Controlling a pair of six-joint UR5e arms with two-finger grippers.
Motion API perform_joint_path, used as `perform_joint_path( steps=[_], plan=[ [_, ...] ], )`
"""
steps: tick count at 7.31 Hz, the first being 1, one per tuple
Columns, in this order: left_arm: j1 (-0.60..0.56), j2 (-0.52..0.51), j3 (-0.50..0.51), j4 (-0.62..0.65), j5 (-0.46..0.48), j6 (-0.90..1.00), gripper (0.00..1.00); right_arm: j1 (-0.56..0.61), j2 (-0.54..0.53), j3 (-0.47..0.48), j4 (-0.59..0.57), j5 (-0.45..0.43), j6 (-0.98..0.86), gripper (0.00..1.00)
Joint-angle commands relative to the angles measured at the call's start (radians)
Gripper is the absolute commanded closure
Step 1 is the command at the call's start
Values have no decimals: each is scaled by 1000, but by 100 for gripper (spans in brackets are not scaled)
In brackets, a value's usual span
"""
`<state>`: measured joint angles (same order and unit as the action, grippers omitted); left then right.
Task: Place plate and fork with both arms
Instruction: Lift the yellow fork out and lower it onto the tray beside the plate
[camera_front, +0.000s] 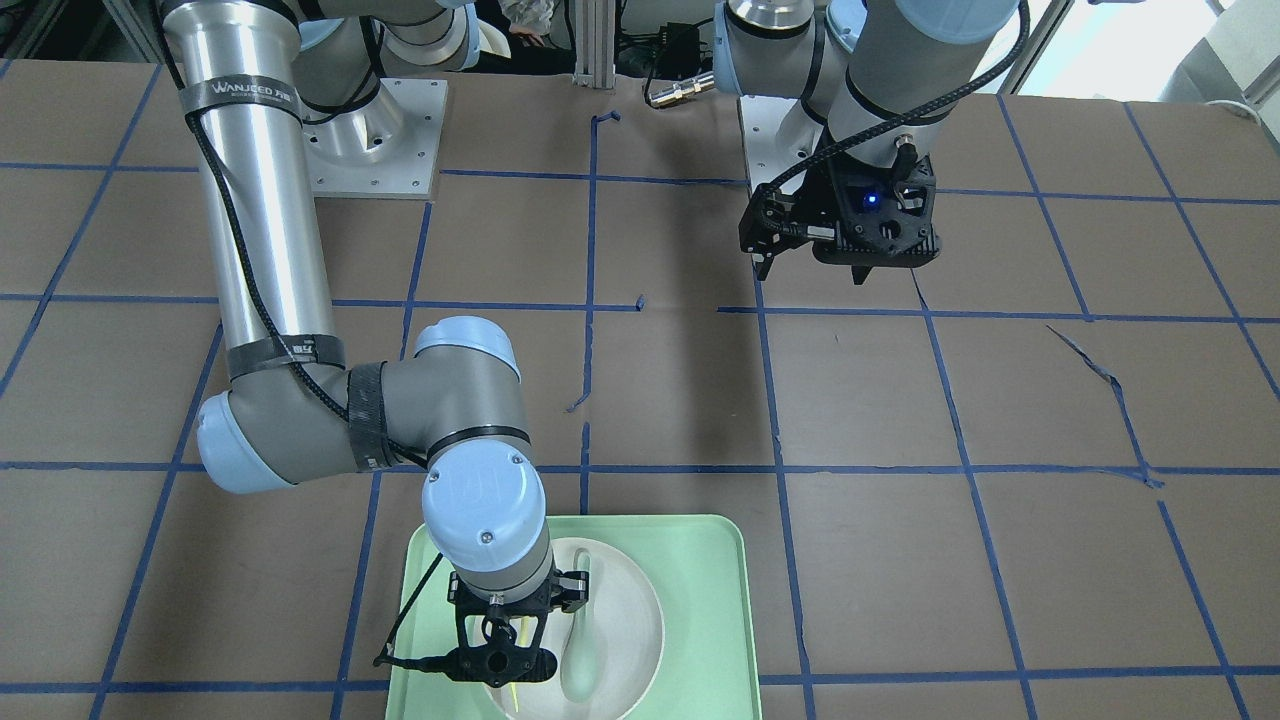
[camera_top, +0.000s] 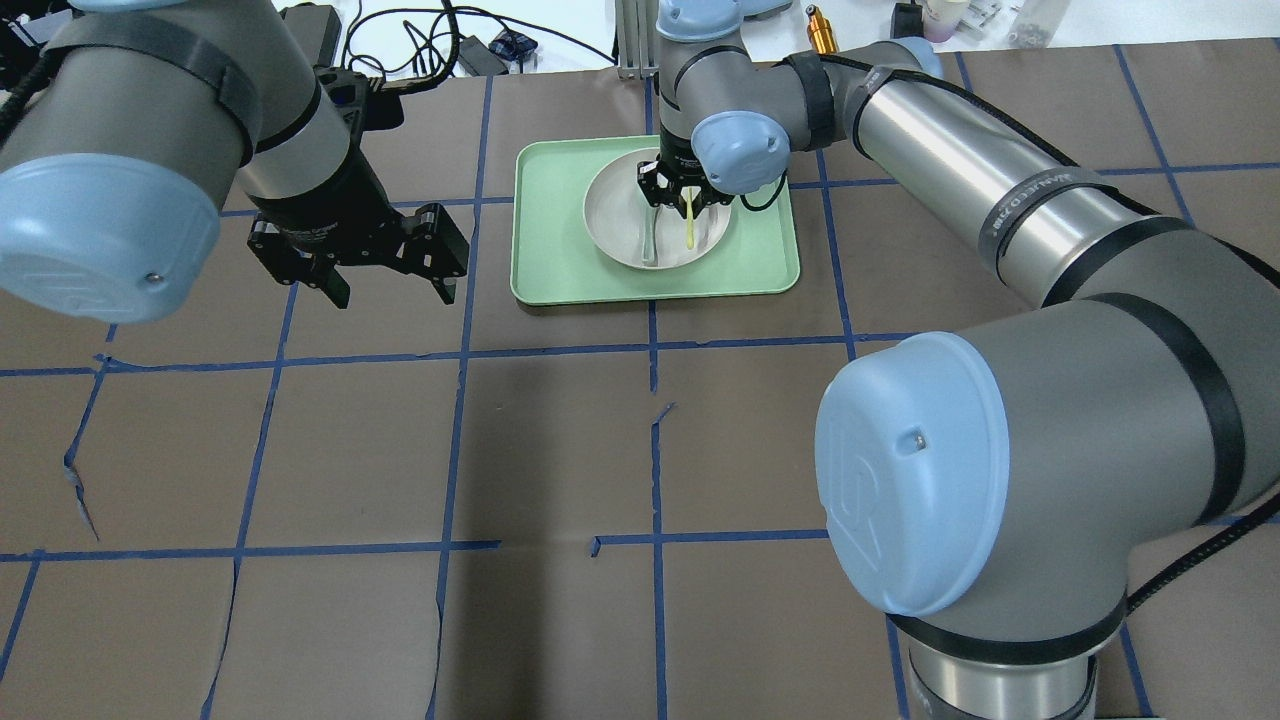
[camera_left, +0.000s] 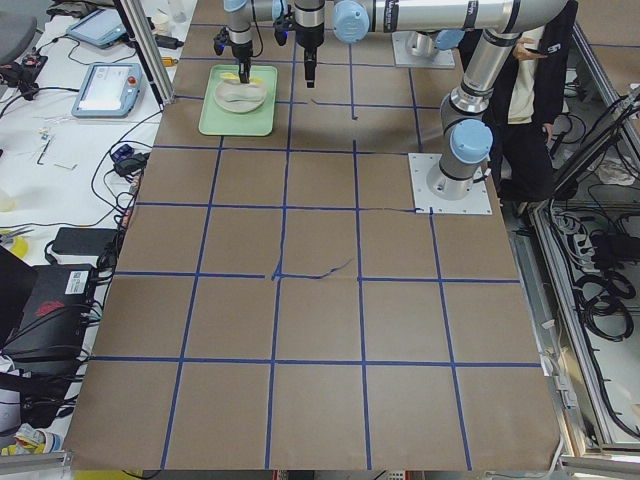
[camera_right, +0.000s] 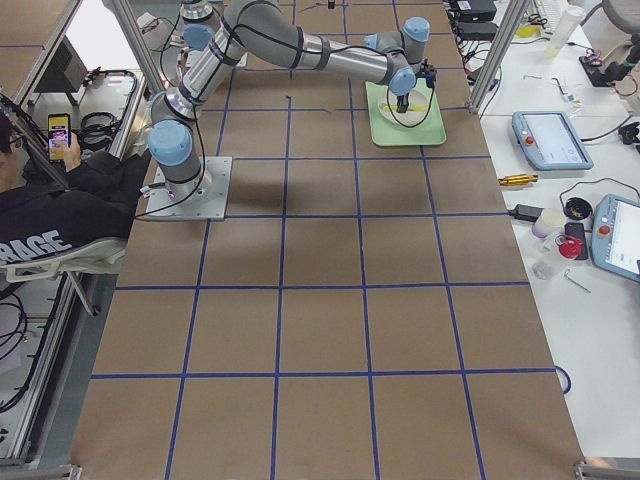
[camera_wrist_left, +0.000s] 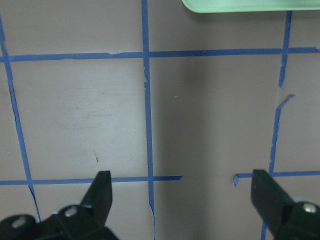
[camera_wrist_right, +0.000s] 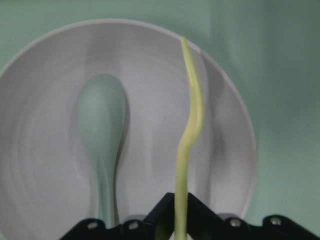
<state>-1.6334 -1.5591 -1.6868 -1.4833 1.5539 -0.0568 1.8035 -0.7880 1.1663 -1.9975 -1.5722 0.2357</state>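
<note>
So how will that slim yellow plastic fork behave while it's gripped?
Probably light: the slim yellow plastic fork is pinched at one end only by the right gripper. It is likely slightly bendy, since it looks so thin edge-on. It may swivel in the grip, because the hold is narrow.

Silver-grey arms (camera_top: 1000, 190) — light-blue caps (camera_top: 905, 470), black cables (camera_front: 240, 240)

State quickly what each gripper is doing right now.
The left gripper: open, holding nothing.
The right gripper: shut on the fork, over the plate.
</note>
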Motion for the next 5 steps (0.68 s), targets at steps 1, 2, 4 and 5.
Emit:
perform_joint_path(
  steps=[1,2,4,5],
  plan=[
    [1,-1,1,1,0,-2,0,-58,-22,48,3,-35,-105,100],
    [1,-1,-2,9,0,-2,0,-87,-43,79,3,-37,-160,100],
    [1,-2,-1,15,2,-2,0,-93,-34,87,-6,-32,-156,100],
    [1,-1,-1,15,2,-2,0,-93,-28,81,-6,-31,-151,93]
  ],
)
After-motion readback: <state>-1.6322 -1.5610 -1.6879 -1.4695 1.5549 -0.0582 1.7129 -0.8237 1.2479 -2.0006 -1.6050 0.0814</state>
